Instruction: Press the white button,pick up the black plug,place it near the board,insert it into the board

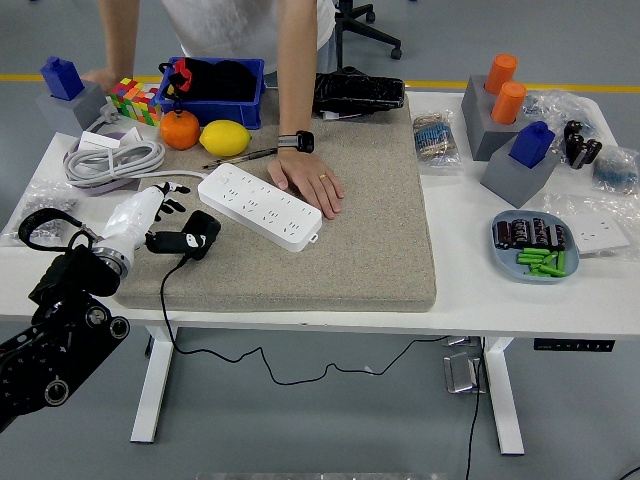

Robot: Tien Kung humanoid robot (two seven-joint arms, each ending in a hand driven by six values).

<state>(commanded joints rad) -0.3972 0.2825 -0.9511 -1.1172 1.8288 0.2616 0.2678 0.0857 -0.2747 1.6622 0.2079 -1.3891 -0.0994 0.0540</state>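
Note:
A white power strip (260, 205) lies at a slant on the grey felt mat (350, 240). A person's hand (311, 184) rests flat on the mat against the strip's far edge. The black plug (200, 231) lies on the mat just left of the strip, its black cable hanging over the table's near edge. My left hand (163, 222), white with black fingers, reaches in from the lower left with fingers spread, and its thumb touches the plug's left side. It holds nothing. My right arm is out of view.
An orange (180, 130), a lemon (225, 137), a blue bin (213, 90) and a coiled grey cable (110, 160) sit at the back left. Grey blocks with orange and blue pieces (505, 120) and a blue dish of parts (535, 247) stand at the right.

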